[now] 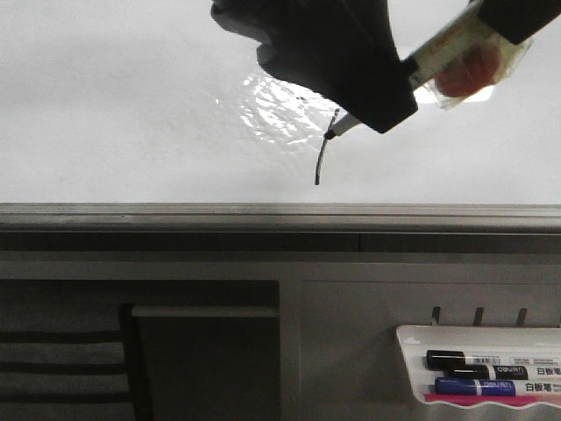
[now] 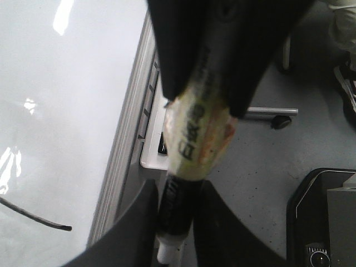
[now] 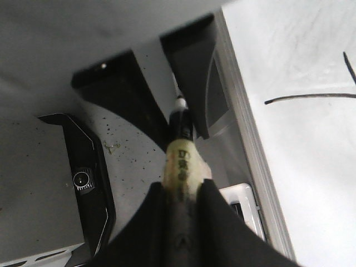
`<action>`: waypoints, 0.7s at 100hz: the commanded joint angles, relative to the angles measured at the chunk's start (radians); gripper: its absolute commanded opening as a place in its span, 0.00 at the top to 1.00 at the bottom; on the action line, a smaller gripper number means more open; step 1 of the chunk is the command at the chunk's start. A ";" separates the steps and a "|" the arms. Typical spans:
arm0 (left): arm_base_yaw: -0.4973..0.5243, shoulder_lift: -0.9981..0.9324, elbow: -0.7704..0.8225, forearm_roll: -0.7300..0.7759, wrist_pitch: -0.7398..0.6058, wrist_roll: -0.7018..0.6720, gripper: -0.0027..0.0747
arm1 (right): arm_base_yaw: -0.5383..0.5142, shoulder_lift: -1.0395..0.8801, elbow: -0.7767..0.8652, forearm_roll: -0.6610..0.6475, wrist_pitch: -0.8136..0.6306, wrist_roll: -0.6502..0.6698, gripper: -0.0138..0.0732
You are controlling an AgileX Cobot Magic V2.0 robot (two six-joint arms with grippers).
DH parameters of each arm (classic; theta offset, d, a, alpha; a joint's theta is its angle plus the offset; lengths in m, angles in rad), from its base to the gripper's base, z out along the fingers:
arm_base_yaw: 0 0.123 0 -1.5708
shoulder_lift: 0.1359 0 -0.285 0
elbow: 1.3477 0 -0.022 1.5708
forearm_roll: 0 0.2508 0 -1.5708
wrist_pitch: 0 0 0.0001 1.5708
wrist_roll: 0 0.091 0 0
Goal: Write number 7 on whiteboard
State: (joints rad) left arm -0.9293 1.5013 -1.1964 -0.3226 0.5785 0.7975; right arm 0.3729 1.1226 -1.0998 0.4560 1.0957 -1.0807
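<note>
Above the whiteboard's (image 1: 131, 105) grey edge (image 1: 175, 215), the 7 (image 1: 319, 167) shows as a thin, slightly curved black stem running down toward that edge. Its top bar is hidden behind the dark left arm (image 1: 333, 53). The marker (image 1: 438, 57) slants down from the board's far right, its tip meeting the stem toward the upper end; whether it presses on the board or hangs just off it I cannot tell.

The right fingers (image 3: 222, 228) are closed on the marker's tape-wrapped barrel, probably because the wrap gives a thicker, less slippery hold, with the nib pointing away from the wrist. The left fingers (image 2: 130, 233) lie close on either side of the black end near the nib, likely to steady it, though I cannot tell whether they actually pinch it.

Both arms reach in over the board from its far side, the left low over the figure and the right higher. With the stem drawn, the figure looks nearly or fully done.
</note>
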 commanded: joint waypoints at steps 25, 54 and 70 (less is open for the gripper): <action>-0.006 -0.031 -0.038 -0.028 -0.064 -0.016 0.99 | -0.004 -0.020 -0.033 0.067 -0.017 -0.013 0.88; 0.040 -0.033 -0.038 -0.025 -0.050 -0.028 0.99 | -0.009 -0.048 -0.038 -0.063 -0.042 0.115 0.46; 0.124 -0.058 -0.038 0.005 0.019 -0.131 0.99 | -0.009 -0.119 -0.043 -0.162 -0.058 0.215 0.43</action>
State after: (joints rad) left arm -0.8477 1.4991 -1.1964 -0.3198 0.6103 0.7423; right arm 0.3710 1.0594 -1.1082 0.3249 1.0844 -0.9257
